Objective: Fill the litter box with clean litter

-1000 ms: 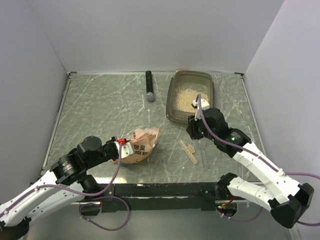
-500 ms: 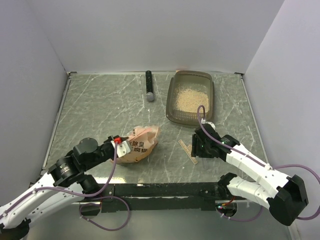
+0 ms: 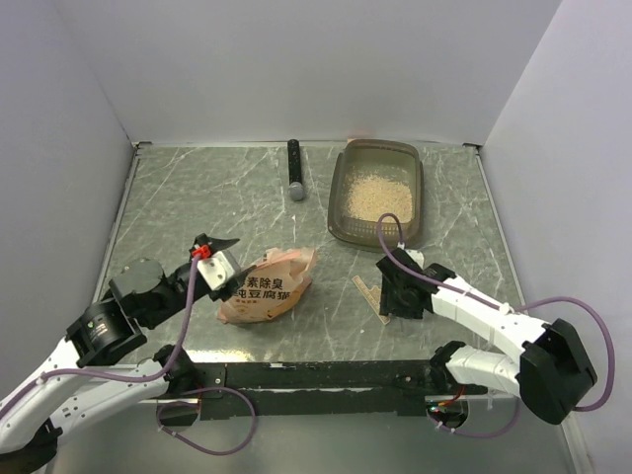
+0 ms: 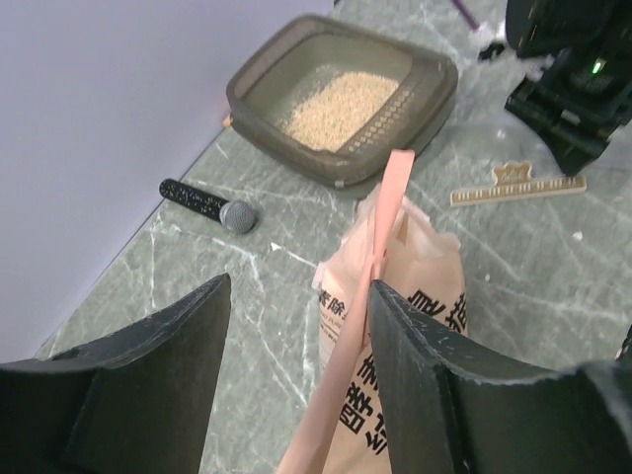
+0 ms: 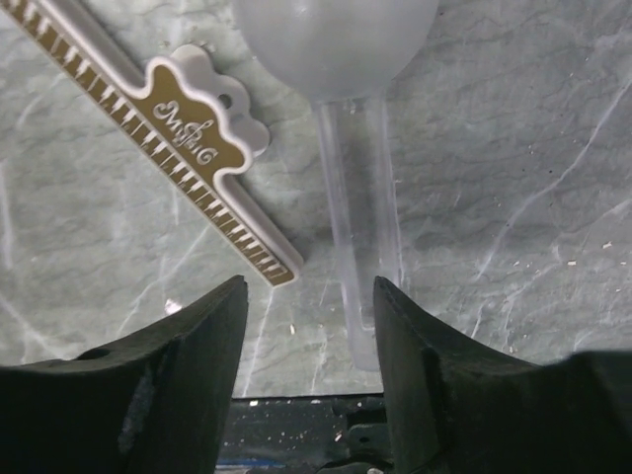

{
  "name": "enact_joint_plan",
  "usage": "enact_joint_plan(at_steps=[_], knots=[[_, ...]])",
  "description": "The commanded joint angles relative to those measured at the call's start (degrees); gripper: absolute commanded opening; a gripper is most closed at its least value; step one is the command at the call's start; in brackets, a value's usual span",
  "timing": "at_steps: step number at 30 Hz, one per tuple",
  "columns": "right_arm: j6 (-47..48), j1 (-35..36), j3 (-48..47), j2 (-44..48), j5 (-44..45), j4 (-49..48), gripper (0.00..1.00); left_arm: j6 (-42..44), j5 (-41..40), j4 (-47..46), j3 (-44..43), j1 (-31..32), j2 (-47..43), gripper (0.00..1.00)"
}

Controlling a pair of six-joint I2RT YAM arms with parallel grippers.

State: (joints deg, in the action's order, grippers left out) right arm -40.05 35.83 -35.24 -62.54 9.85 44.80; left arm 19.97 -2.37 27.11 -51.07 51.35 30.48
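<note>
Marbled table — smoky grey litter box holds pale clean litter.

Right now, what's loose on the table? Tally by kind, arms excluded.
litter box: 1
pouch: 1
microphone: 1
music clip: 1
clear scoop: 1
Total: 5
</note>
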Motion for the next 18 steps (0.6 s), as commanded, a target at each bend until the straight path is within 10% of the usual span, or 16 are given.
enact_joint_plan(at_steps=[1, 10, 16, 18], knots=[[-1.3, -0.9, 0.9, -1.7, 2.3, -1.9, 0.57, -4.0, 1.3, 0.5, -4.1, 0.2, 0.3, 0.61], [-0.6, -1.7, 0.8, -5.5, 0.4, -3.8, 0.46, -9.2, -0.2, 3.4, -9.7, 0.2, 2.6, 0.59], [-0.6, -1.8, 0.7, -6.3, 0.3, -3.8, 0.0, -13.0, -1.1, 2.2, -11.3, 0.2, 3.4, 0.57], [-0.4, -1.7, 0.0, -5.7, 1.9, -2.3, 0.0, -13.8, -1.1, 2.9, -12.4, 0.2, 4.0, 0.53]])
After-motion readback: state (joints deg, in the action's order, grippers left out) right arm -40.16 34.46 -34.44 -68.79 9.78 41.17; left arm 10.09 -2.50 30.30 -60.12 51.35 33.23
